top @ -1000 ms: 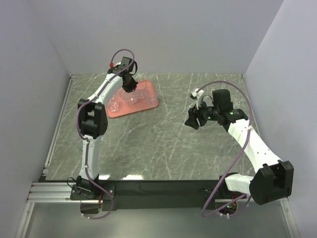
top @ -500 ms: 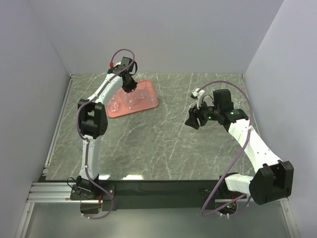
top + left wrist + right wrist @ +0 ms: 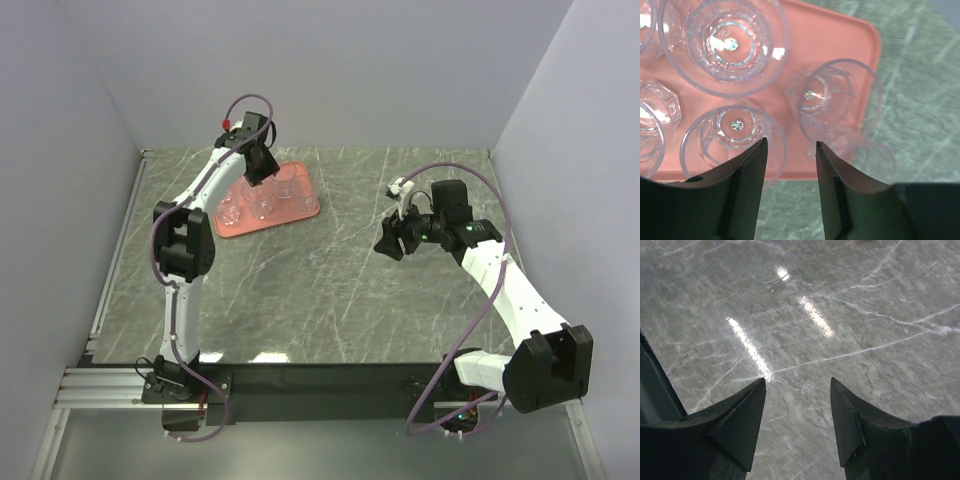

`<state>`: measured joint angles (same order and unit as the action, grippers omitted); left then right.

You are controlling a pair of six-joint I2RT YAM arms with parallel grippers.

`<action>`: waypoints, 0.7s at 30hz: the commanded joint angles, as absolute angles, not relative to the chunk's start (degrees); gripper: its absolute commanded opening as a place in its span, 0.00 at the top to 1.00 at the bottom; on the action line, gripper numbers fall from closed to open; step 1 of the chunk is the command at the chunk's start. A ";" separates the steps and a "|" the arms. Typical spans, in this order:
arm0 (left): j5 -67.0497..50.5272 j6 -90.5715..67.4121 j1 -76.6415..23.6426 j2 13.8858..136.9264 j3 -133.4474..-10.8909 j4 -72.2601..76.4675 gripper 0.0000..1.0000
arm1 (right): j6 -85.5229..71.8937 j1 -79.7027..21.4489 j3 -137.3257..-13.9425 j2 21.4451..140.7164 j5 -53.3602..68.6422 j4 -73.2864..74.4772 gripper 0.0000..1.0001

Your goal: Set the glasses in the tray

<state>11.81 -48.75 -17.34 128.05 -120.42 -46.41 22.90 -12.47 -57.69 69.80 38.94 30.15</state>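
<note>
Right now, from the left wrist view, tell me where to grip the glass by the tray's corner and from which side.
Probably the rim, from straight above, one finger inside: the corner glass stands upright, mouth open, and neighbouring glasses crowd its wall on the salmon-red tray.

1. The desk (image 3: pixel 340 290) has a glossy grey-green top, marbled with thin pale veins.
2. Bright streaks of light (image 3: pixel 747 347) reflect off its surface.
3. Plain pale grey walls enclose it: a back wall (image 3: pixel 320 70), a left wall (image 3: pixel 50 200) and a right wall (image 3: pixel 590 180).
4. A silver metal rail (image 3: pixel 100 385) and a black strip (image 3: pixel 320 378) run along the near edge.
</note>
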 commanded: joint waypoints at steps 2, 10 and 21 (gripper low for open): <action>9.41 -43.51 -17.84 115.87 -116.31 -39.03 0.49 | 23.38 -11.95 -57.48 67.85 39.99 29.62 0.39; 7.11 -38.67 -17.75 96.97 -92.16 -29.10 0.32 | 23.73 -11.60 -57.48 67.41 40.34 29.88 0.39; 13.79 -46.91 -13.28 62.15 -62.33 -29.87 0.10 | 23.99 -11.42 -57.57 66.80 41.22 30.15 0.38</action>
<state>10.57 -42.70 -15.03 67.40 -66.28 -28.93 23.29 -11.94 -57.69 68.69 40.03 30.48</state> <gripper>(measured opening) 0.890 0.616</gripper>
